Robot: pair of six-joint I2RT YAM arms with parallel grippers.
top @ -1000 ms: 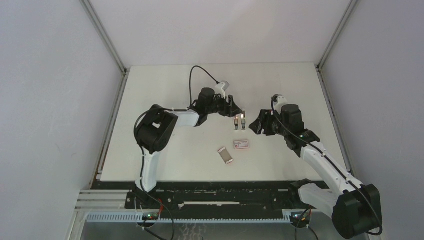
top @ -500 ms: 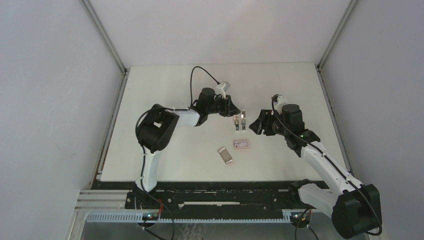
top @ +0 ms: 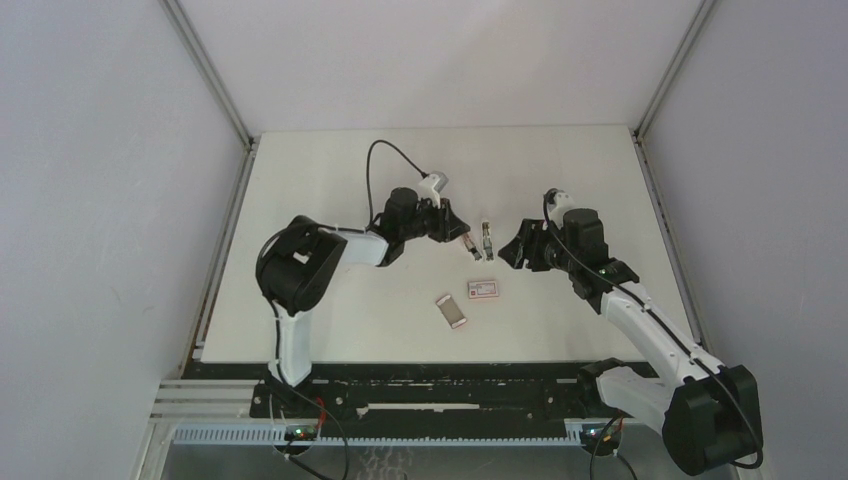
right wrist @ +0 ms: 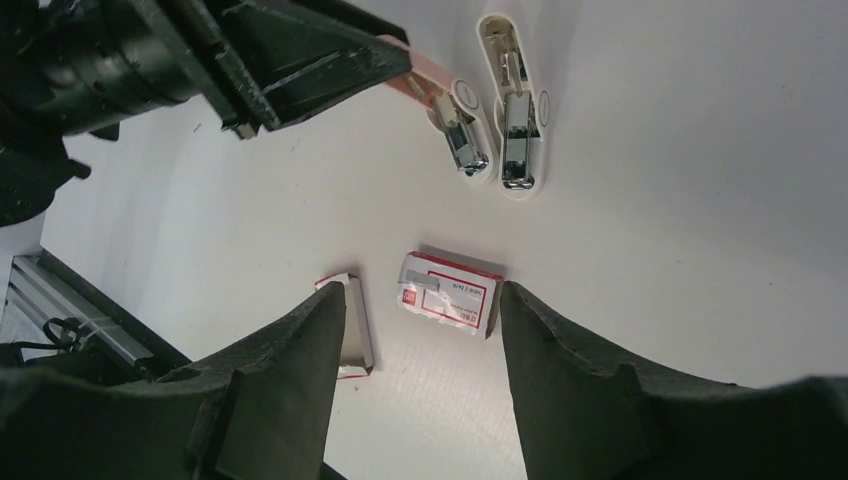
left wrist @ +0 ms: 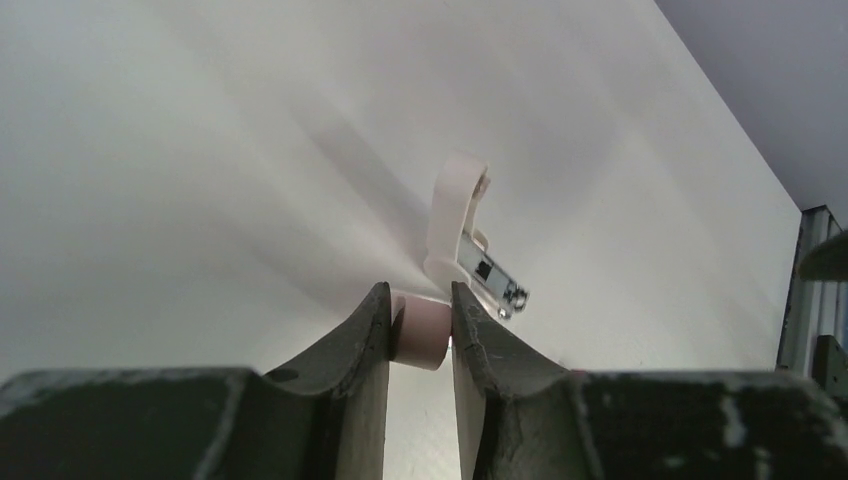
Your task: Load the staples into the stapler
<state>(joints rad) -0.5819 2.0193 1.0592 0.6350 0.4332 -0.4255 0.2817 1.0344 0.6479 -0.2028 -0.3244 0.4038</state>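
Note:
Two mini staplers lie open at mid-table. My left gripper point(left wrist: 420, 312) is shut on the rear end of the pink stapler point(left wrist: 455, 205), whose metal magazine point(left wrist: 495, 280) sticks out to the right. The top view shows this left gripper point(top: 457, 234) holding the pink stapler point(top: 468, 244) tilted, next to the white stapler point(top: 487, 240). My right gripper point(right wrist: 420, 298) hangs open behind and to the right of the pink-red carton point(right wrist: 450, 293) and its slid-out tray point(right wrist: 352, 325). A short grey strip point(right wrist: 424, 279) lies on the carton's label; I cannot tell whether it is the staples.
The carton point(top: 483, 289) and tray point(top: 451, 311) lie nearer the front than the staplers. My right gripper point(top: 508, 252) sits just right of the white stapler. Grey walls enclose the white table point(top: 330, 180) on three sides.
My left gripper has shut on the pink stapler and drawn back to the left, turning the stapler askew from the white one. The right arm has barely moved.

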